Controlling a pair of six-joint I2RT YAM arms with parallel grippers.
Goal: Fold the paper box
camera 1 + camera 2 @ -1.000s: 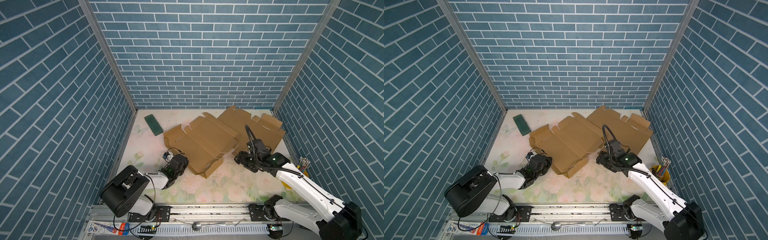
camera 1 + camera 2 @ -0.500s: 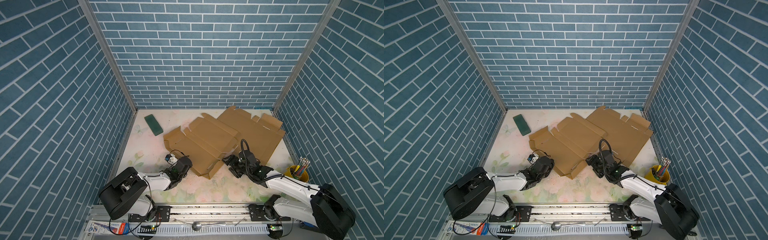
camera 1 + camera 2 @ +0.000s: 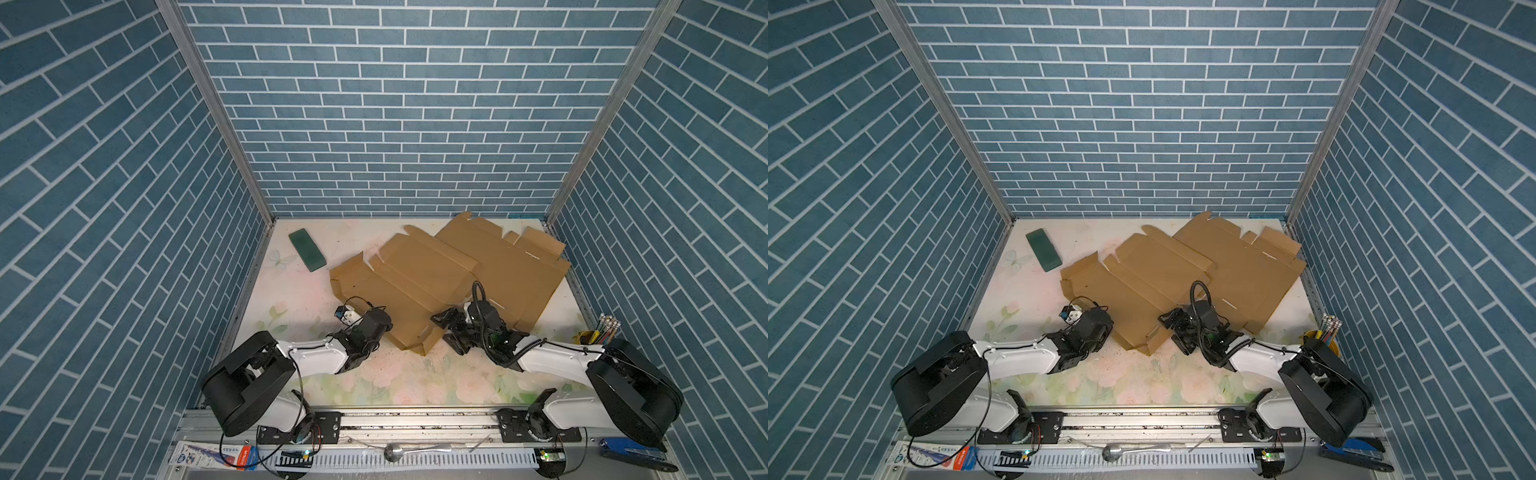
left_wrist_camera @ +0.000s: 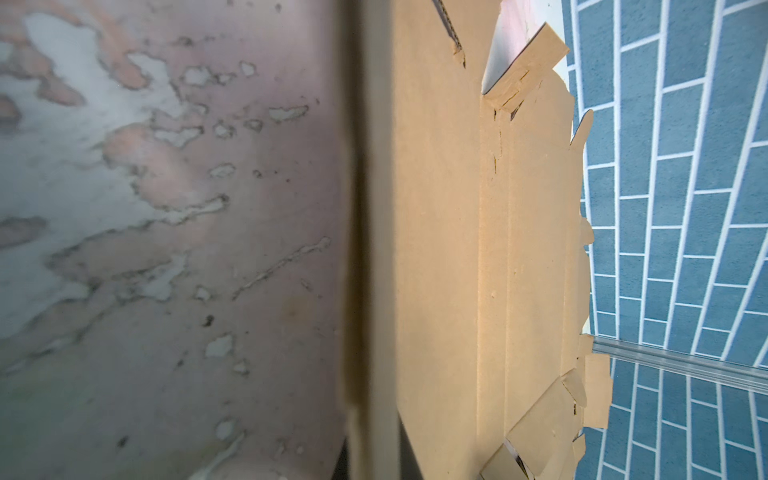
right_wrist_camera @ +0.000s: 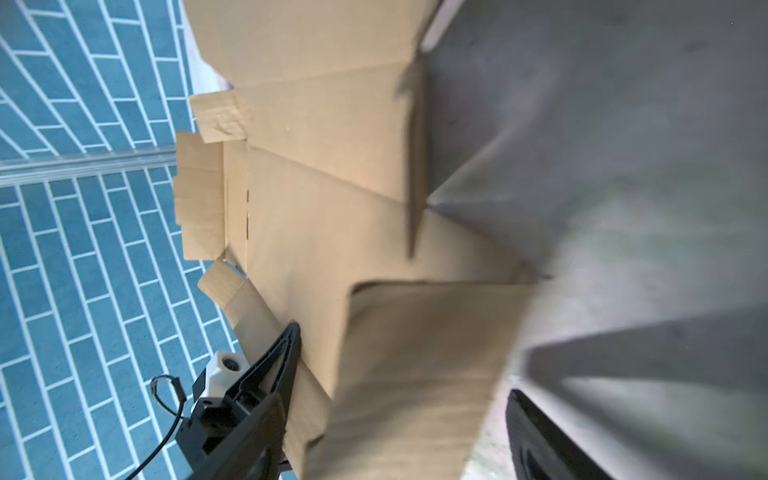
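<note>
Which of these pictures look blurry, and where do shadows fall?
Left wrist view: the table close by is soft, the cardboard farther off crisper. Right wrist view: the nearest flap is smeared, and dark shadows streak the table. Both top views: sharp and evenly lit.

White links [image 3: 316,359], black joints [image 3: 245,382], looped cables [image 3: 478,291]

txt: none legible | leaflet [image 3: 195,455] by front rail [image 3: 415,419]: print too sm. to read
</note>
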